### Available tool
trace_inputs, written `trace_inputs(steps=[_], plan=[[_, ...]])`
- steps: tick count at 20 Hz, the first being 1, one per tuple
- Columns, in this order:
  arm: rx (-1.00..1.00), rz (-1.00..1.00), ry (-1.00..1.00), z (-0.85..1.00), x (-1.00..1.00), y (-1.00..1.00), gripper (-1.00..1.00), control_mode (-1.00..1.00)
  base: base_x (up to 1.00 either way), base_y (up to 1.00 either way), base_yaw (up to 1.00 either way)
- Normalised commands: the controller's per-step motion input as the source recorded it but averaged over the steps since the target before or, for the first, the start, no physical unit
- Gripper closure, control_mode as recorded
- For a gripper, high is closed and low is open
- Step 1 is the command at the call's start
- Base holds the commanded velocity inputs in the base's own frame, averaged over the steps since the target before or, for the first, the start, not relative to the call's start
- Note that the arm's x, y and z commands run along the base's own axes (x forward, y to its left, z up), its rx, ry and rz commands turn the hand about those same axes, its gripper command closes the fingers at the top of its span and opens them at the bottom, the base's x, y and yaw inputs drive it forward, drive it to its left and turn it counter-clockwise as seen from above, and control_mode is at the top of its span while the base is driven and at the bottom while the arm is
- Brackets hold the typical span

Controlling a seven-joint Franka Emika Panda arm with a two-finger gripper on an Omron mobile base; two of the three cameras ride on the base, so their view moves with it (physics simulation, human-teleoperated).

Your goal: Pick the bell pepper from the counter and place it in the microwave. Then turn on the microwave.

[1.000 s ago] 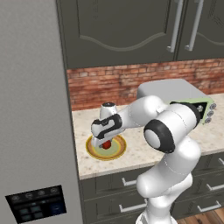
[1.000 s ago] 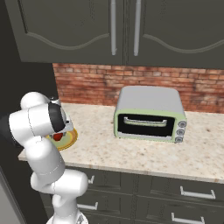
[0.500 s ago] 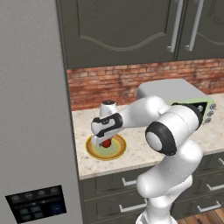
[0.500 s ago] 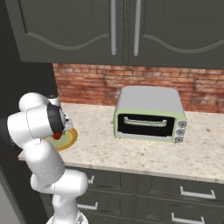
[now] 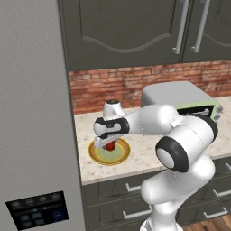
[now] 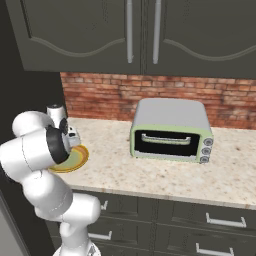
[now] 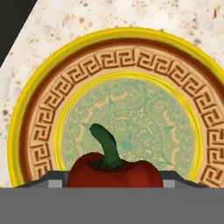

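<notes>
Hand view, bell pepper (image 7: 114,173), no readable writing

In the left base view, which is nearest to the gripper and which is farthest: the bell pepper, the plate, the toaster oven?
1. Bell pepper: between the fingers of the gripper, over the plate.
2. Plate: on the counter directly beneath the gripper.
3. Toaster oven: farther right on the counter, by the brick wall.

Even, soft rendered light; faint shadows, no glare, hand view sharp but coarse-textured
</notes>
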Motion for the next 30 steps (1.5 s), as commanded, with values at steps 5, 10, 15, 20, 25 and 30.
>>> trace_inputs(steps=[5,10,15,20,25,30], plan=[[0.01,-0.08,0.00,0.29,-0.26,-0.13,1.00,-1.00,0.00,0.00,0.00],[0.04,-0.09,0.00,0.34,-0.48,-0.28,1.00,-1.00,0.00,0.00,0.00],[0.02,-0.17,-0.01,0.33,-0.74,-0.22,1.00,-1.00,0.00,0.00,0.00],[0.00,-0.21,-0.01,0.26,-0.61,-0.20,1.00,-1.00,0.00,0.00,0.00],[0.00,-0.18,0.00,0.48,-0.45,-0.26,1.00,-1.00,0.00,0.00,0.00],[0.00,-0.12,0.00,0.55,-0.37,-0.15,1.00,-1.00,0.00,0.00,0.00]])
